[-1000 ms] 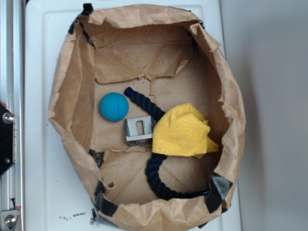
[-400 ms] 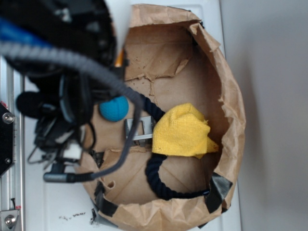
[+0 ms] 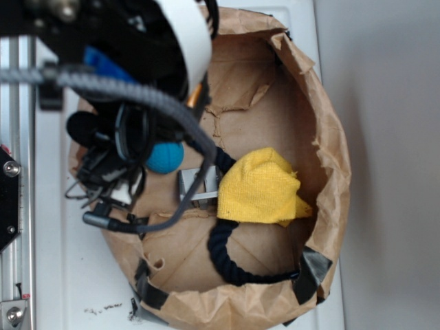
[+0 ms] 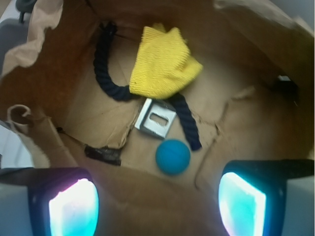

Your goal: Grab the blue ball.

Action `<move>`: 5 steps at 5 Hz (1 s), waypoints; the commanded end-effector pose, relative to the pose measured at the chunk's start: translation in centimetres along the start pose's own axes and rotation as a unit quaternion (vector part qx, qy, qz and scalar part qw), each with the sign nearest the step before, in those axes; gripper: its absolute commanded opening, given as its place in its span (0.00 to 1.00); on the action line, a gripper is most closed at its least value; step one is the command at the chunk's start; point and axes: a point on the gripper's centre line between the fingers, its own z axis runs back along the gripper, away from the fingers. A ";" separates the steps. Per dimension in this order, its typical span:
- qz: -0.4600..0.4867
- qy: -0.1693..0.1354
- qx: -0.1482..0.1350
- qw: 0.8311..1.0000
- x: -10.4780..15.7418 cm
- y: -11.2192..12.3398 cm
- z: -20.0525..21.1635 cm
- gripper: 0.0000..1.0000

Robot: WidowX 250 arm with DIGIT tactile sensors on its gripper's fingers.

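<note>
From the exterior view, the robot arm now covers the upper left of the brown paper bag point(image 3: 323, 137), having swung further in over it within the last second; a second ago the bag stood unobstructed. The blue ball point(image 3: 167, 158) sits in the same spot on the bag floor, half hidden under the arm, just beside the grey metal block point(image 3: 198, 187), the dark rope point(image 3: 223, 254) and the yellow cloth point(image 3: 260, 187). From the wrist view, the gripper point(image 4: 157, 204) is spread wide, holding nothing, its two fingers point(image 4: 74, 206) low in frame with the ball point(image 4: 173, 156) lying between and ahead of them, untouched. The approach seems nearly lined up; descent and closing remain
</note>
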 end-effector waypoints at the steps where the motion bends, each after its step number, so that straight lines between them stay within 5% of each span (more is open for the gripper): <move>1: 0.012 0.011 -0.001 1.000 1.6 1.3 -2.4 1.00; 2: 0.029 0.015 0.029 0.999 2.5 2.7 -4.1 1.00; 5: 0.029 0.015 0.029 0.999 2.5 2.7 -4.1 1.00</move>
